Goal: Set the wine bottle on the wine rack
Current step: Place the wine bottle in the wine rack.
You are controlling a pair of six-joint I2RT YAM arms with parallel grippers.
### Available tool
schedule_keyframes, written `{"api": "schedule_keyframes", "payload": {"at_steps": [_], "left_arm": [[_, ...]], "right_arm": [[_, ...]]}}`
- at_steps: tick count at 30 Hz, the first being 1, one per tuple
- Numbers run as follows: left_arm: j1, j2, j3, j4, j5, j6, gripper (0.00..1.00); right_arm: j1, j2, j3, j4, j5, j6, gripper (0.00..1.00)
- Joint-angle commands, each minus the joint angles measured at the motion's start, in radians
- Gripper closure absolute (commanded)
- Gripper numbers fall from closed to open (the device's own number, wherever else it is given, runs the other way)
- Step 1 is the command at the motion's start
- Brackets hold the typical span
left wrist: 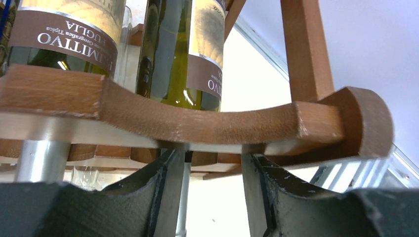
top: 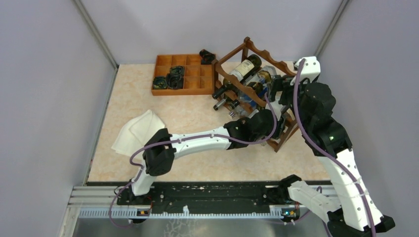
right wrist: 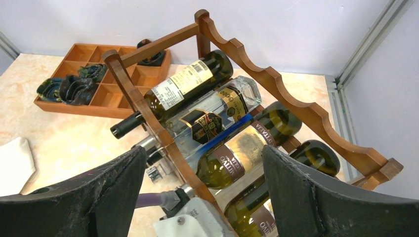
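tabletop [top: 138, 94]: left gripper [left wrist: 212, 165] ajar at wine rack [left wrist: 197, 123]

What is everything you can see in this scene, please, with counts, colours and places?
wine rack: one, reddish-brown wood, far right of the table
wine bottles: at least five visible, dark glass and clear, lying in the rack
compartment tray: one, orange-brown, far side, left of the rack
dark bundles: a few, blackish-green, in and beside the tray; exact count unclear
cloth: one, white, near left
table: one, beige marbled
left end effector: black fingers slightly parted, just below a rail of the rack
right end effector: black fingers wide open, above the rack, holding nothing
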State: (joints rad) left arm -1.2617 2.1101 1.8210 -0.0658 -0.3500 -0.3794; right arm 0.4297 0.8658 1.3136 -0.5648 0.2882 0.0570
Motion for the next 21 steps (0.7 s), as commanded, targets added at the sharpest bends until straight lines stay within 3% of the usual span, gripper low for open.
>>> {"api": "schedule_keyframes", "payload": {"at_steps": [1,10,12,17,21], "left_arm": [[-0.004,-0.115,-0.064,0.111,0.046,0.03,0.47],[-0.005,-0.337,-0.352,0.187,0.164,0.057,0.47],[-0.005,-0.384,-0.424,0.194,0.197,0.057,0.55],[-0.005,-0.469,-0.598,0.167,0.276,0.046,0.94],[-0.004,-0.442,-0.633,0.121,0.31,0.032,1.0]], "right_arm": [[0.005,-0.016,-0.004,0.047,-0.021,0.017,0.14],[0.005,-0.056,-0.011,0.049,-0.051,0.003,0.13],[0.006,-0.061,-0.013,0.048,-0.054,0.002,0.13],[0.006,-0.071,-0.029,0.052,-0.05,-0.001,0.13],[0.005,-0.072,-0.051,0.065,-0.05,-0.003,0.13]]}}
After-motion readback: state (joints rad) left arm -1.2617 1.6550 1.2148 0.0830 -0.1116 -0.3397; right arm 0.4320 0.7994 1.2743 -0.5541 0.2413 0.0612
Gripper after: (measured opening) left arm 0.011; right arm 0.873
